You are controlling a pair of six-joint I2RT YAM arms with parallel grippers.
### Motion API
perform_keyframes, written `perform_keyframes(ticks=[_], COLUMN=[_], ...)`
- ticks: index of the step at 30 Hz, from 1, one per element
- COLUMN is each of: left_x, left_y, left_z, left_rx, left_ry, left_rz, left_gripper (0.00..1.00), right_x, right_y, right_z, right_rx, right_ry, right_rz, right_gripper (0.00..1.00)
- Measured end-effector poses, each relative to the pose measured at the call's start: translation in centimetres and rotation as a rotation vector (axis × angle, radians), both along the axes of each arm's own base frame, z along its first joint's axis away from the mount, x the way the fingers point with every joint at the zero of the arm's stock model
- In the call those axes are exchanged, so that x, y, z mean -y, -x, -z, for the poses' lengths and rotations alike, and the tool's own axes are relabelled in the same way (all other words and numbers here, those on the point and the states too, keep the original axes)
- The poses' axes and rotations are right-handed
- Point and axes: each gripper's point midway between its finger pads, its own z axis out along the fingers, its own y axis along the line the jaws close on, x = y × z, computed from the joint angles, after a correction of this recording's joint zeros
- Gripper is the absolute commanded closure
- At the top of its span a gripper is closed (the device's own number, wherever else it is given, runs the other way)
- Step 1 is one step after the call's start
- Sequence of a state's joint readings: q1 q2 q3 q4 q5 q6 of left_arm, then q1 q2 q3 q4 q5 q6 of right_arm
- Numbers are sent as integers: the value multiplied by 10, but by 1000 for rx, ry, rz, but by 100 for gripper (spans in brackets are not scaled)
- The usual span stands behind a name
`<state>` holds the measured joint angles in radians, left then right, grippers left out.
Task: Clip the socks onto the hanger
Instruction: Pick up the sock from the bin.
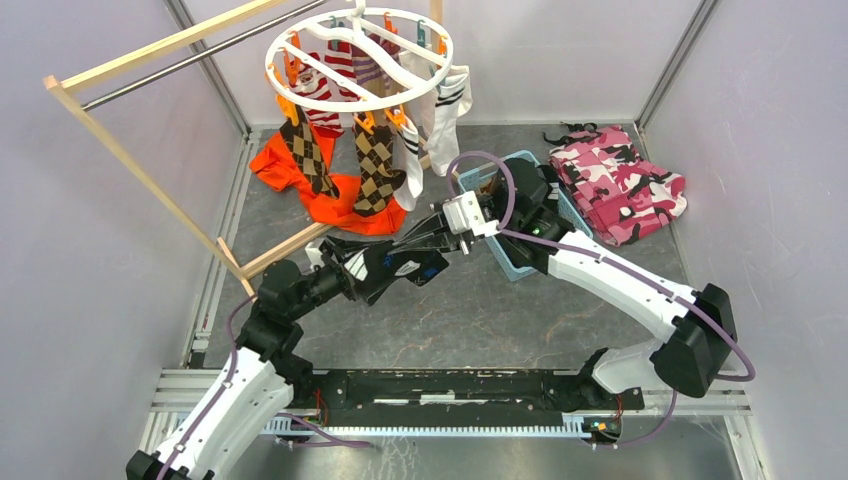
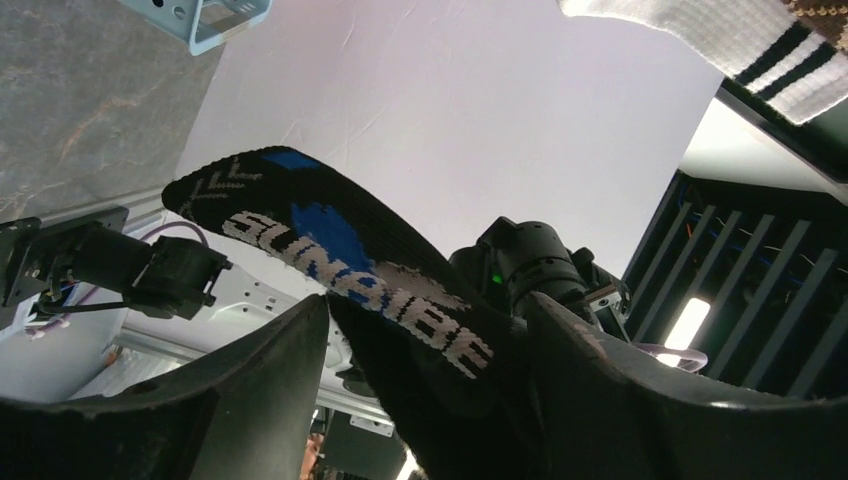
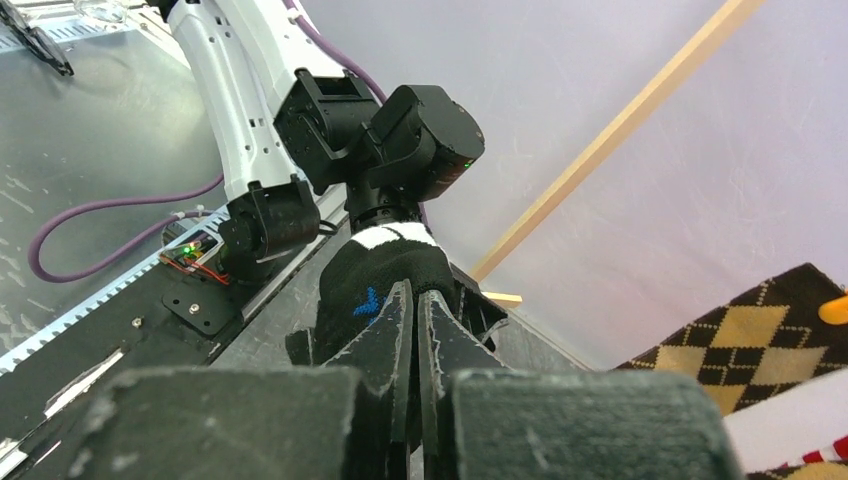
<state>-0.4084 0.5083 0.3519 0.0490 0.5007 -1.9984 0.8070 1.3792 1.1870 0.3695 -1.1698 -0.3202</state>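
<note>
The white round hanger [image 1: 360,60] hangs at the back with socks clipped to it: two brown argyle ones [image 1: 378,165], a red-and-white striped one [image 1: 325,95] and white ones with black stripes [image 1: 450,100]. A black sock with blue patches and white lettering [image 2: 340,255] lies between the wide-apart fingers of my left gripper [image 2: 425,300], its free end sticking up to the left. My right gripper [image 3: 414,290] is shut, pinching that same black sock [image 3: 365,290] at its tips. In the top view the two grippers meet mid-table, left [image 1: 428,238] and right [image 1: 462,215].
A light blue basket [image 1: 508,268] sits under the right arm. Pink camouflage cloth [image 1: 615,185] lies at the back right, an orange garment [image 1: 290,165] at the back left. A wooden rack [image 1: 130,150] with a metal bar [image 1: 200,55] carries the hanger.
</note>
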Motion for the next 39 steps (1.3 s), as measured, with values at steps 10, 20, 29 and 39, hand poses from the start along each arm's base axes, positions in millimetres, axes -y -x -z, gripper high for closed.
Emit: perform_keyframes(ticks=[10,20,29,39], left_x=[0,0,-7,-16], left_y=[-2,-3,-7,-14], left_z=[3,10,7,13], left_rx=[-19,-11,81,332], left_ry=[42,57,27,-236], left_rz=[0,-7,-66,-134], left_gripper=[60,96,98,98], right_x=[-9,-7,15,50], right_y=[8,7,20,38], right_z=[1,15,23,105], right_rx=[19,13,67,123], right_ry=[-10,41,89,256], right_rz=[-31,-26,5,18], right_gripper=[100,100,97,69])
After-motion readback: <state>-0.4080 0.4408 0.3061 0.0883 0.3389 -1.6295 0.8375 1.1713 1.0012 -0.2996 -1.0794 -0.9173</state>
